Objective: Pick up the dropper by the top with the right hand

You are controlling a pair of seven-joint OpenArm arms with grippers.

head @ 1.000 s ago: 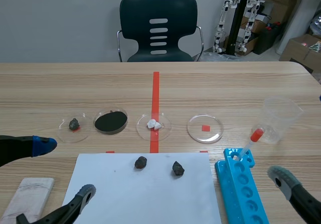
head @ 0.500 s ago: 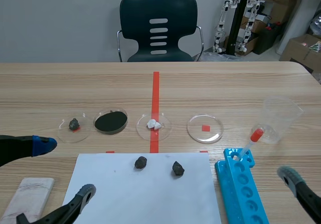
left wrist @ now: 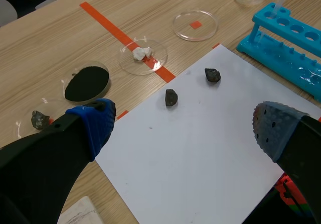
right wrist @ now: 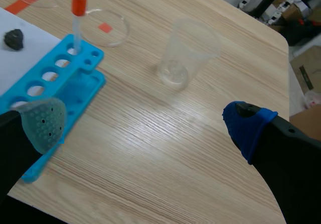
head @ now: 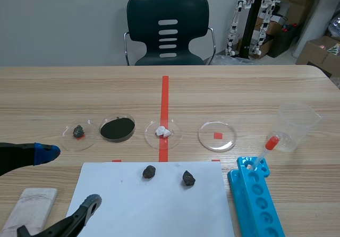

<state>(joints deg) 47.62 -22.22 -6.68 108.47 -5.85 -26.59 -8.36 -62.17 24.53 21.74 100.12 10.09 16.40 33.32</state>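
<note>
The dropper [head: 265,152], a clear tube with a red bulb [right wrist: 77,4] at its top, stands tilted in the end hole of the blue rack [head: 256,200]. My right gripper [right wrist: 145,126] is open, back from the rack's near end, with the dropper well ahead and to the side; its fingers hold nothing. It is out of the scene view. My left gripper [head: 68,177] is open and low over the white sheet's left edge, with nothing between its fingers [left wrist: 93,123].
A clear plastic beaker [head: 296,125] stands just beyond the rack. A row of petri dishes [head: 217,136] crosses the table's middle. Two dark stones [head: 149,171] lie on the white paper [head: 159,210]. A pale block [head: 33,208] rests at the front left.
My right gripper has pulled back toward the front right and left the scene view. The left arm and the dropper have not moved.
</note>
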